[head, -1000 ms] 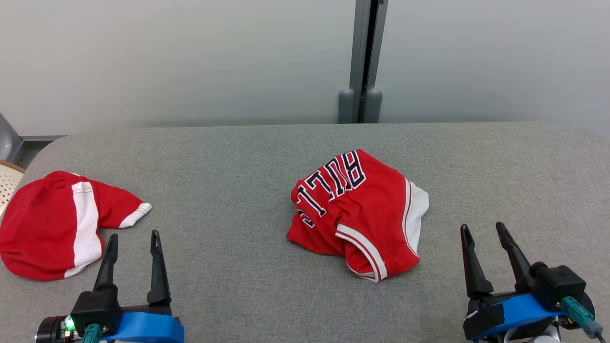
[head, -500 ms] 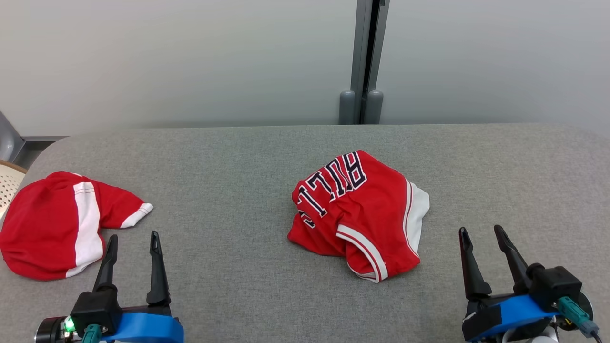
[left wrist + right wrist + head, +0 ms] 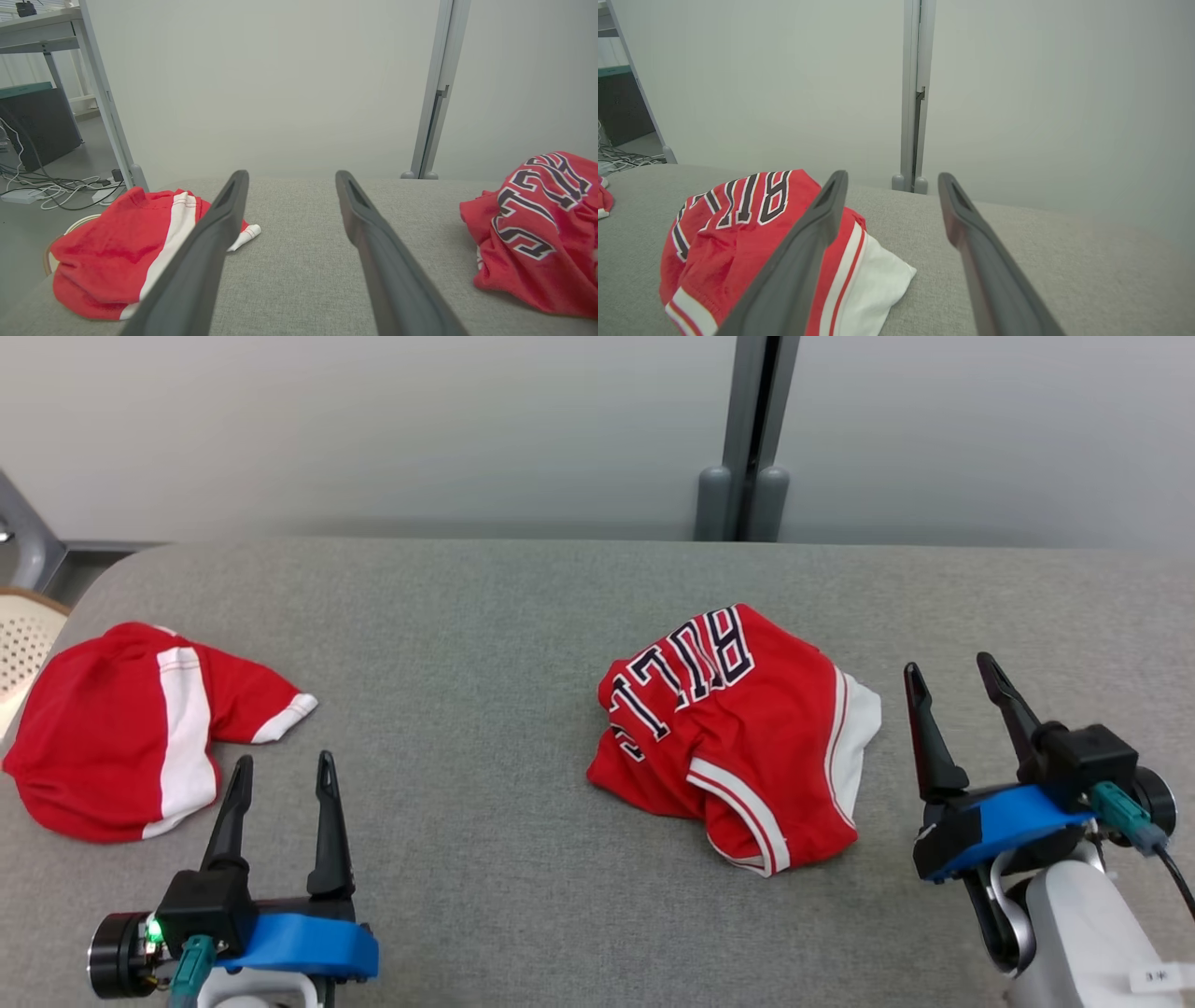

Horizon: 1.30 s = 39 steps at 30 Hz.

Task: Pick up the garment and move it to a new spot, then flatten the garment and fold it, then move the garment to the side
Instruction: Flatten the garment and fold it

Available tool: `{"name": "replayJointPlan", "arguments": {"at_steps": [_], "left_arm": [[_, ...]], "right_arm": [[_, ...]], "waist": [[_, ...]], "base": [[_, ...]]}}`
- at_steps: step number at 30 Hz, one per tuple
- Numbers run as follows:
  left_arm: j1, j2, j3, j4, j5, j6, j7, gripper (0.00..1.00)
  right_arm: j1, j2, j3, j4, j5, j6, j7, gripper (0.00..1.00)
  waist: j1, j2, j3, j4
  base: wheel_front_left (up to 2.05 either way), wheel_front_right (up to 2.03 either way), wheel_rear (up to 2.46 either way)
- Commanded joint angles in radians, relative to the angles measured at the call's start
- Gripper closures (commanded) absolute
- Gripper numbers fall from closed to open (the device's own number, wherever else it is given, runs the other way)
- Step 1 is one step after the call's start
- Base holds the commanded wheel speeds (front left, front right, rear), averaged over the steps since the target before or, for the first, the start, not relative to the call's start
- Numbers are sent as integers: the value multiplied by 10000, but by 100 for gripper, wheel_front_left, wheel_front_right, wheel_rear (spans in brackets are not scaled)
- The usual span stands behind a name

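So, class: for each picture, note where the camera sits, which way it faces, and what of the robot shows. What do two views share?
Head view: on the head, facing forward and down at the grey table; left gripper and right gripper show, both open.
Left wrist view: on the left wrist, facing along its own fingers toward the wall.
Right wrist view: on the right wrist, likewise along its own fingers.
Shared: both wrist views show the lettered jersey.

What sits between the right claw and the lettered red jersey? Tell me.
Nothing: just a narrow strip of bare grey table separates the right claw from the jersey, in the head view.
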Motion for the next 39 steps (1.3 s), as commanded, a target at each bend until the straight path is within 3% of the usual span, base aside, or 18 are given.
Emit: {"name": "replayJointPlan", "arguments": {"at_steps": [1, 14, 25, 26, 27, 28, 33, 39], "left_arm": [[-222, -15, -2, 29, -15, -14, -50, 0], [-817, -161, -253, 186, -46, -88, -50, 0], [-905, -226, -396, 316, -107, -61, -50, 0], [-910, -229, -409, 330, -117, -62, -50, 0], [-909, -230, -409, 341, -127, -56, -50, 0], [-898, -232, -404, 349, -129, -48, -50, 0], [-637, -234, -267, 351, -107, -81, -50, 0], [-440, -232, -191, 311, -41, -110, -50, 0]], "right_arm": [[-249, -105, 19, 244, -54, 1, 34, 0], [-1263, -82, 607, 4219, 401, 1, 126, 0], [-1375, 424, 1728, 6355, 835, 15, 201, 0], [-1398, 470, 1852, 6423, 927, 15, 204, 54], [-1441, 489, 1962, 6473, 1026, 15, 179, 91], [-1489, 489, 2042, 6499, 1123, 15, 164, 100], [-1756, 145, 2129, 6266, 1446, -7, -47, 100], [-1336, -779, 1509, 5389, 1723, -5, -104, 100]], "waist": [[-2, 0, 220, 198], [-2, 0, 884, 817], [-2, 0, 875, 874], [-2, 0, 860, 867], [-2, 0, 838, 850], [-2, 0, 816, 825], [-2, 0, 594, 532], [-2, 0, 298, 108]], "base": [[0, 0, 0], [0, 0, 0], [0, 0, 0], [0, 0, 0], [0, 0, 0], [0, 0, 0], [0, 0, 0], [0, 0, 0]]}}
